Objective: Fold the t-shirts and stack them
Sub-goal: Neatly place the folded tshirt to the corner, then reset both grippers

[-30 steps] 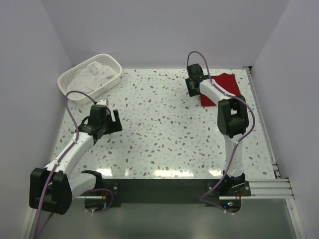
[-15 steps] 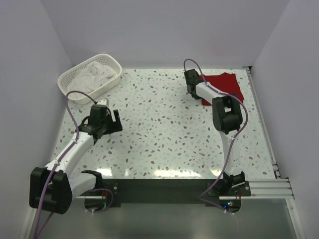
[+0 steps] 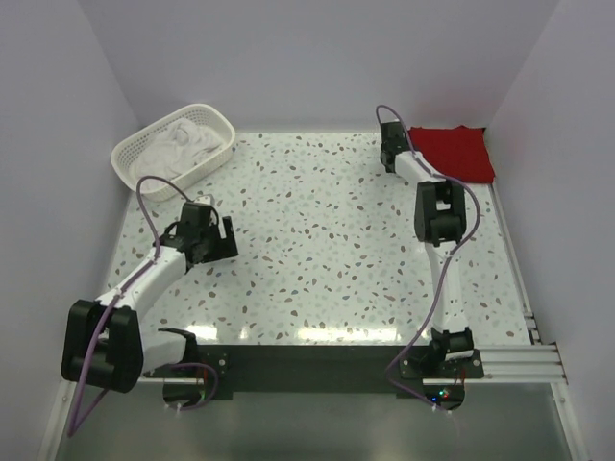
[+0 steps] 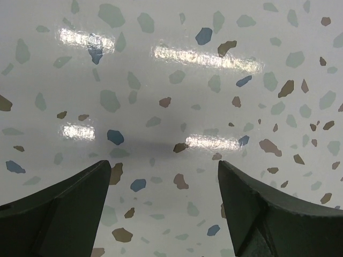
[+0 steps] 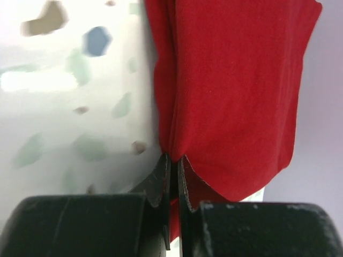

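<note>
A folded deep red t-shirt lies in the far right corner of the table, filling much of the right wrist view. My right gripper is at its left edge, shut on a pinch of the red cloth. White t-shirts sit crumpled in the basket at the far left. My left gripper hovers open over bare speckled table on the left, holding nothing.
The white lattice basket stands at the far left corner. Walls close in on the left, back and right. A metal rail runs along the right and near edges.
The right gripper has shut on the red t-shirt's edge and pushed it back and right into the corner. The left arm has hardly shifted.
</note>
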